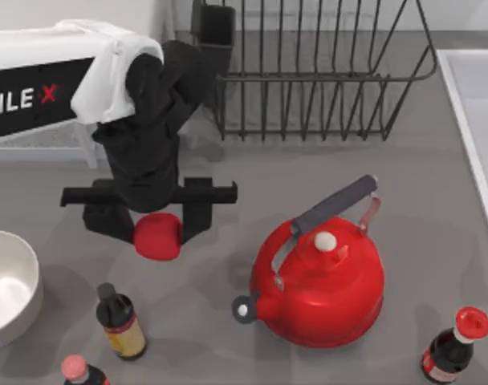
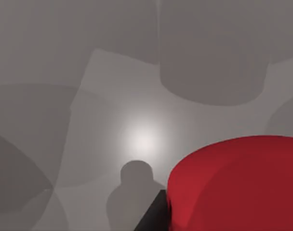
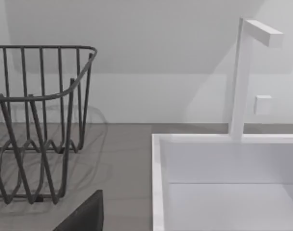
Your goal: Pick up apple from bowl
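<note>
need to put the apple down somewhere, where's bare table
The left hand holds the apple. Bare table lies between the bowl and the hand, and between the dish rack and the red kettle. It is crowded along the near edge, around the sauce bottle.

My work surface is a flat grey table [image 1: 228, 321]. At its left edge sits a round off-white bowl [image 1: 11, 321] with a thick rim. A big glossy red kettle [image 1: 320, 281] with a grey handle stands right of centre. Along the near edge stand three dark sauce bottles: one with a black cap [image 1: 120, 318], one pink-capped [image 1: 82, 373], and a red-capped one [image 1: 457, 341] at the right. A dark wire dish rack [image 1: 320, 72] rests at the far side, and a white sink basin [image 1: 475, 128] lies along the right.
</note>
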